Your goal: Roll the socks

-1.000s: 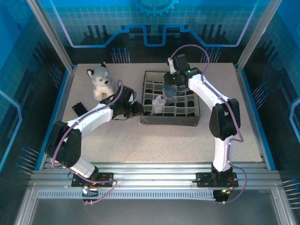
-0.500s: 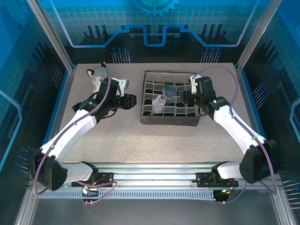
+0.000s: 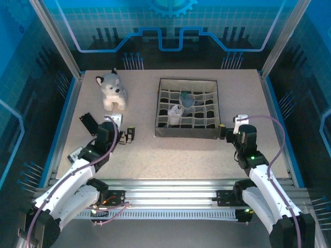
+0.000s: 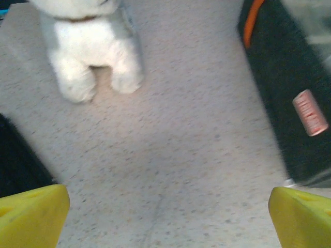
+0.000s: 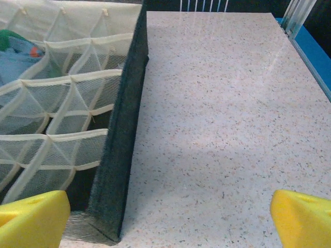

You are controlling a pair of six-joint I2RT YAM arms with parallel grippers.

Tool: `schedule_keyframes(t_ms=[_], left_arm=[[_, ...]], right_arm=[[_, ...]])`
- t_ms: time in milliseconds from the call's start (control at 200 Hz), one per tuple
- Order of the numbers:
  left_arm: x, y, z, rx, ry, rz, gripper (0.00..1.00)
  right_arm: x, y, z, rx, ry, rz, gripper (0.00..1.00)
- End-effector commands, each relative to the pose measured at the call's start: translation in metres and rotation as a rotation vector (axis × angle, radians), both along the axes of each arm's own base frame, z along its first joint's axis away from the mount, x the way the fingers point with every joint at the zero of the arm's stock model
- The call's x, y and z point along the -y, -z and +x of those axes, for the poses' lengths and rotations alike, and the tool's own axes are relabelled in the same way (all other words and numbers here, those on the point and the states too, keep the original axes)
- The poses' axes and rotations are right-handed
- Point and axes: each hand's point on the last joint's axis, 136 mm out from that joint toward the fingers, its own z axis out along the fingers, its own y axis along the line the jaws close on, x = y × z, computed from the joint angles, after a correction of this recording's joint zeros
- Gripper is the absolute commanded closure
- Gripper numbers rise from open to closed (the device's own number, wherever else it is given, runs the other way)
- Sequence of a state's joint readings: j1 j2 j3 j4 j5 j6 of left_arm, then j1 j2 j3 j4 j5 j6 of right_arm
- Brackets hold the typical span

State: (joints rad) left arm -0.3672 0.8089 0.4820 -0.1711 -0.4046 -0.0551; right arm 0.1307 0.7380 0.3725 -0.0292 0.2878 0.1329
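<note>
Plush husky (image 3: 113,92), divided organiser box (image 3: 186,133) — perhaps fabric, speckled table (image 3: 170,155)

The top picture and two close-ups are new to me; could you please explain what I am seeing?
These are two robot arms bolted at the near edge of a table. The wide picture looks down from above. Each close-up comes from a camera on a wrist, so the yellow tips belong to the left claw and the right claw, both open and holding nothing. On the table sit a plush husky and a divided fabric box, with the white sock and the grey-blue sock in its cells.
</note>
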Motion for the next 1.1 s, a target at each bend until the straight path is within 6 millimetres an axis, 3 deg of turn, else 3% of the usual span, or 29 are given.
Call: schedule_keyframes(t_ms=[0, 190, 320, 595, 675, 790, 971, 1096], left_arm=[[-0.023, -0.001, 0.007, 0.139, -0.081, 0.105, 0.01], [-0.023, 0.01, 0.006, 0.351, -0.023, 0.139, 0.01], [-0.036, 0.021, 0.014, 0.296, -0.07, 0.108, 0.01], [-0.03, 0.028, 0.069, 0.273, -0.009, 0.046, 0.0], [-0.033, 0.027, 0.088, 0.29, -0.036, 0.007, 0.01], [-0.037, 0.042, 0.108, 0.242, -0.049, -0.027, 0.0], [-0.05, 0.052, 0.117, 0.17, -0.063, -0.122, 0.0], [-0.047, 0.056, 0.113, 0.182, -0.035, -0.141, 0.0]], right_arm=[[0.006, -0.011, 0.012, 0.107, 0.019, 0.003, 0.0], [0.0, -0.011, 0.02, 0.308, -0.034, -0.048, 0.0], [0.0, 0.0, 0.035, 0.254, -0.047, -0.067, 0.0], [-0.01, 0.014, 0.072, 0.314, -0.095, -0.054, 0.0], [-0.007, 0.026, 0.078, 0.296, -0.074, -0.048, 0.0], [-0.005, 0.034, 0.079, 0.313, -0.065, -0.049, 0.0], [0.001, 0.04, 0.089, 0.238, -0.029, -0.041, 0.0], [-0.002, 0.046, 0.103, 0.164, -0.043, -0.045, 0.0]])
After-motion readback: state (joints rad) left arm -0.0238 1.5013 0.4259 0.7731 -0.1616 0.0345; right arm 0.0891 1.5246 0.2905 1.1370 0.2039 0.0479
